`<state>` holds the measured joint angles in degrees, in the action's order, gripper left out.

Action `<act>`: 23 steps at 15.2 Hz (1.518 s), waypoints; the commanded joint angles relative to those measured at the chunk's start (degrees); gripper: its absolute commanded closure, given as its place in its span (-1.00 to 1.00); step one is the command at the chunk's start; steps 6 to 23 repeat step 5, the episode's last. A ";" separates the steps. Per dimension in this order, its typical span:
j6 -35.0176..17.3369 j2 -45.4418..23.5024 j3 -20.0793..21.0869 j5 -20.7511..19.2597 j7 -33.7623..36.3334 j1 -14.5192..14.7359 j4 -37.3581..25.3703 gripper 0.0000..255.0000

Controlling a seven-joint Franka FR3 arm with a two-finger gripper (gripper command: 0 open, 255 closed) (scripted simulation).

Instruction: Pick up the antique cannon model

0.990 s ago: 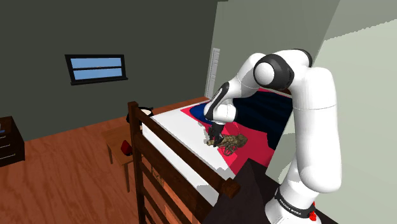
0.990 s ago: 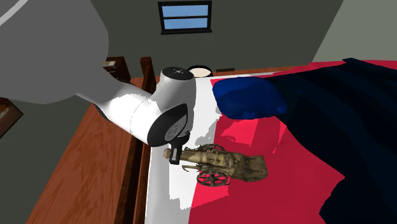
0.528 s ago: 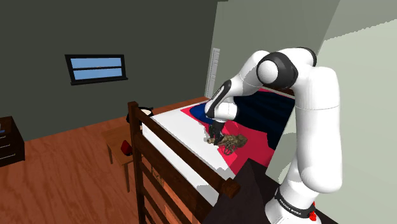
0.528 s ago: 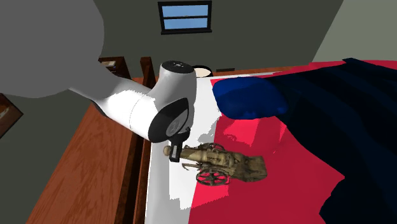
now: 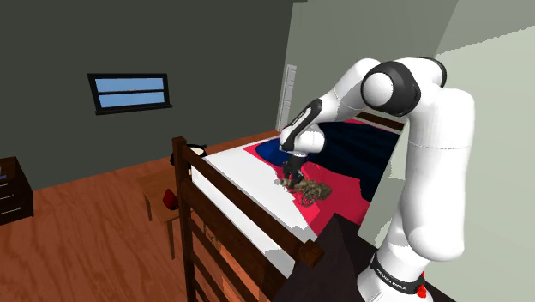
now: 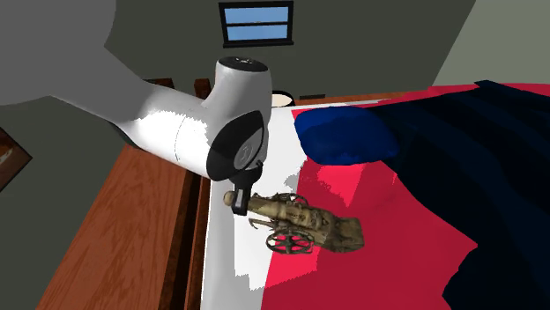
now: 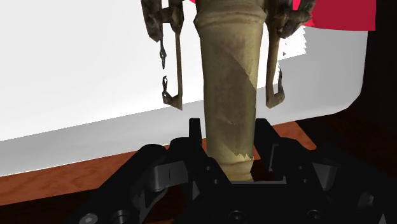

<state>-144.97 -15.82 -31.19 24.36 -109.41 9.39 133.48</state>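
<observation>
Cannon model [image 6: 310, 225], mottled olive-tan, perhaps weathered

The room is rather dim, with dark walls [image 5: 77, 43] on which a pale blue window [image 5: 129, 90] is the lightest spot, while the white sheet [image 6: 225, 264] and the white arm [image 6: 176, 150] look bright. On the sheet and the red blanket [image 6: 388, 273] the light falls in patches with hard, jagged shadow edges, and the dark blue cover [image 6: 494, 158] is almost black. A slanted shadow edge crosses the barrel of the cannon model [image 7: 230, 95].
</observation>
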 commanded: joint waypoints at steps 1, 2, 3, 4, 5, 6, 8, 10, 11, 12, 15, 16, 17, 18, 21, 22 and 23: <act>1.14 1.43 -0.82 -1.67 1.28 0.61 -0.10 1.00; 1.70 2.18 -1.22 -2.52 1.92 0.89 -0.10 1.00; 2.27 2.92 -1.60 -3.37 2.56 1.16 -0.10 1.00; 2.35 3.04 -1.65 -3.50 2.66 1.19 -0.11 1.00; 2.35 3.04 -1.64 -3.51 2.67 1.18 -0.10 1.00; 2.35 3.04 -1.64 -3.51 2.67 1.18 -0.10 1.00; 2.35 3.04 -1.64 -3.51 2.67 1.18 -0.10 1.00; 2.35 3.04 -1.64 -3.51 2.67 1.18 -0.10 1.00; 2.35 3.04 -1.64 -3.51 2.67 1.18 -0.10 1.00; 2.35 3.04 -1.64 -3.51 2.67 1.18 -0.10 1.00; 2.35 3.04 -1.64 -3.51 2.67 1.18 -0.10 1.00; 2.35 3.04 -1.64 -3.51 2.67 1.18 -0.10 1.00; 2.35 3.04 -1.64 -3.51 2.67 1.18 -0.10 1.00; 2.35 3.04 -1.64 -3.51 2.67 1.18 -0.10 1.00; 2.35 3.04 -1.64 -3.51 2.67 1.18 -0.10 1.00; 2.35 3.04 -1.64 -3.51 2.67 1.18 -0.10 1.00; 2.35 3.04 -1.64 -3.51 2.67 1.18 -0.10 1.00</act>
